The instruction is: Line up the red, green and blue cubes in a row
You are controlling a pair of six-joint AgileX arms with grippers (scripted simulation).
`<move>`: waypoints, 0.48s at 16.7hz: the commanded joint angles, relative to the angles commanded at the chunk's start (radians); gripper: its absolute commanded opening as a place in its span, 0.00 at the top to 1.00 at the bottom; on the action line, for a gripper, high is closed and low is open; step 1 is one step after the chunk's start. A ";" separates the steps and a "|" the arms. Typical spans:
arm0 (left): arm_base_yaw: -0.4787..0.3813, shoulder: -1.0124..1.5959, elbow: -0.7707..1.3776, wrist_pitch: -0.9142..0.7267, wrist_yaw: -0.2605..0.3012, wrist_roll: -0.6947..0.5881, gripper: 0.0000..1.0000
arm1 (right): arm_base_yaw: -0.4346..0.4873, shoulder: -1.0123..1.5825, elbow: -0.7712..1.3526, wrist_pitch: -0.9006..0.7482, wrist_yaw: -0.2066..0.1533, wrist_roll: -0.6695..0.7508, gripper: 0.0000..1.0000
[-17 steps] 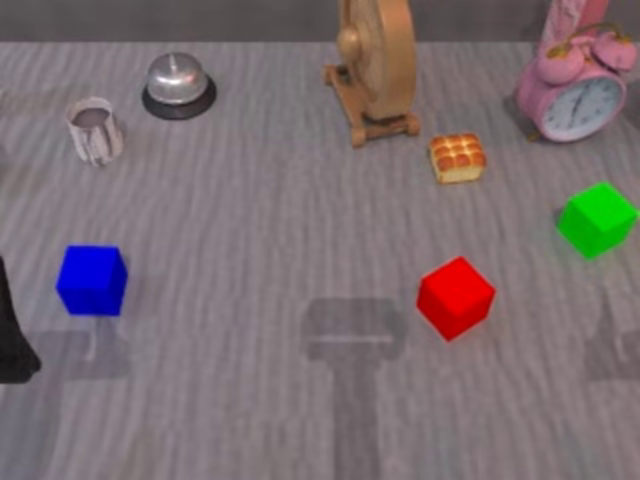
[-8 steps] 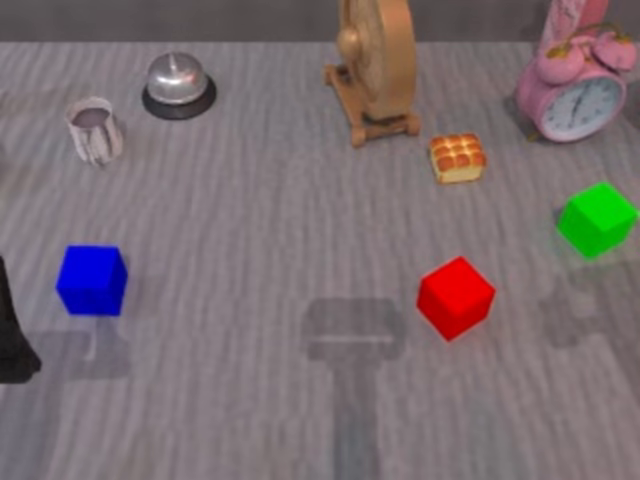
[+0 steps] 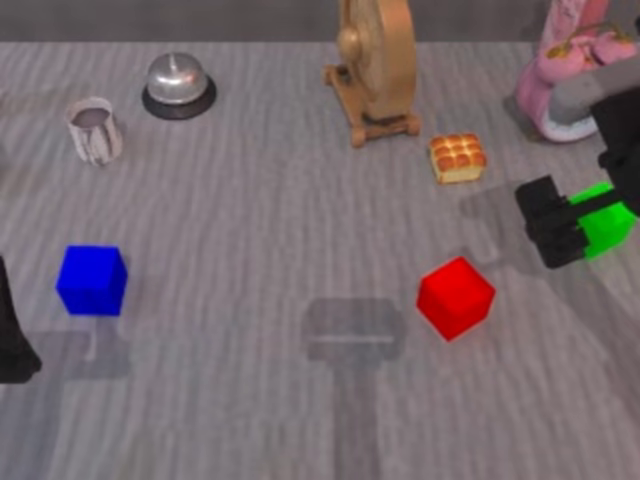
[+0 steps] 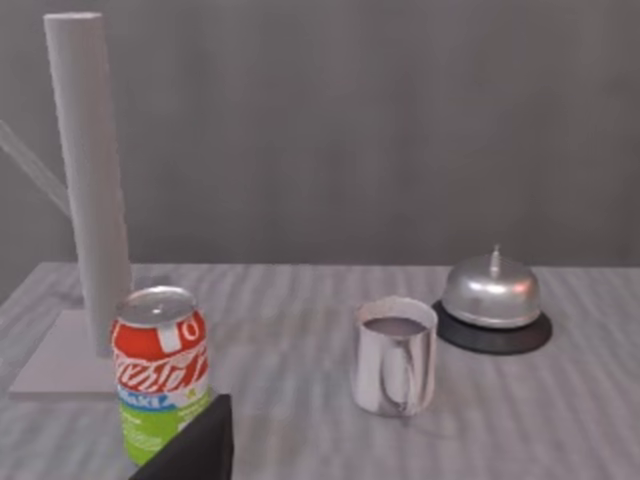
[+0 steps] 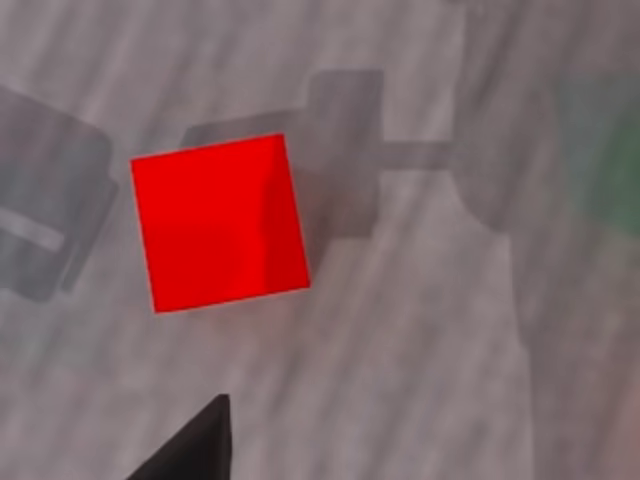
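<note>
Top view: nothing lined up yet. Glossy blue cube [image 3: 91, 280] at 9 o'clock, glossy red cube [image 3: 455, 297] near 4, glossy green cube [image 3: 605, 218] at 3, all well apart. Right end effector [image 3: 560, 228] overlaps the green cube; cannot tell its spread. Left end effector [image 3: 14, 345] parked at 8 o'clock edge, finger state unclear.

Simulated tabletop [image 3: 250, 220] with household clutter

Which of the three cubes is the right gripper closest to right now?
The green cube, at the table's right edge: the right gripper overlaps it in the top view. The red cube sits apart, and the blue cube is far left.
</note>
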 joint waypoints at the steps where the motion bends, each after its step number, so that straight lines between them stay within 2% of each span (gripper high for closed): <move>1: 0.000 0.000 0.000 0.000 0.000 0.000 0.00 | 0.024 0.099 0.076 -0.053 0.000 -0.003 0.00; 5: 0.000 0.000 0.000 0.000 0.000 0.000 0.00 | 0.106 0.434 0.335 -0.226 0.001 -0.012 0.00; 8: 0.000 0.000 0.000 0.000 0.000 0.000 0.00 | 0.145 0.590 0.460 -0.307 0.003 -0.016 0.00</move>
